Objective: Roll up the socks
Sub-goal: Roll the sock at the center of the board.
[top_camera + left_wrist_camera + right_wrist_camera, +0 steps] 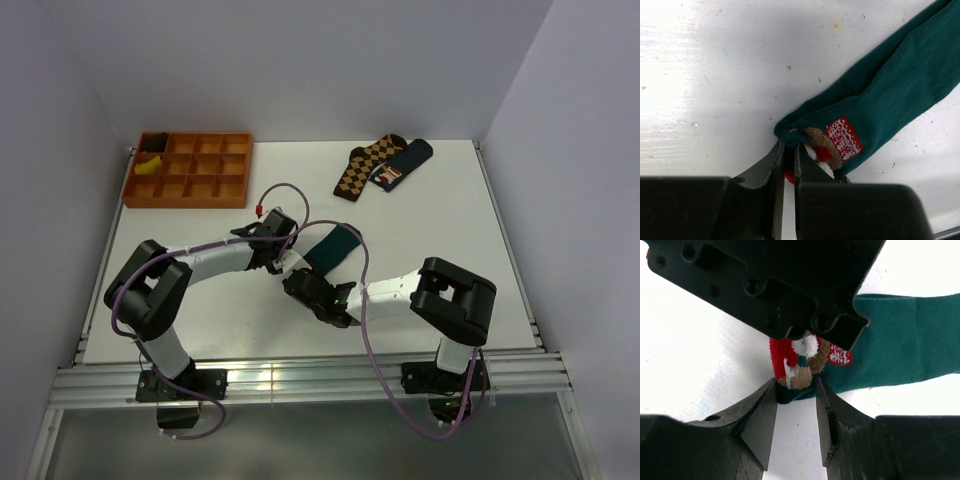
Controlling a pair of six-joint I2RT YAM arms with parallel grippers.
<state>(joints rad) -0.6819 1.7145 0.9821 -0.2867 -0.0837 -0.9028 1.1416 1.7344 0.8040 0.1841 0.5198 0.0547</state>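
The teal sock lies flat on the white surface near the middle, just ahead of the two arms, and runs slantwise away from them toward the right. Its near end carries a red, white and brown cartoon patch, and both arms meet at that end. The left gripper comes in from the left, its fingers pressed almost together and pinching the bunched tip of the fabric, with a scrap of red showing in the narrow slit between them. The right gripper faces it from the near side. Its fingers are spread partway to either side of the same end, and the fabric fills the gap, but whether they squeeze it cannot be told. At the far edge of the surface, well apart, a brown and orange diamond-patterned sock lies beside a navy sock. An orange compartment tray sits at the far left corner.
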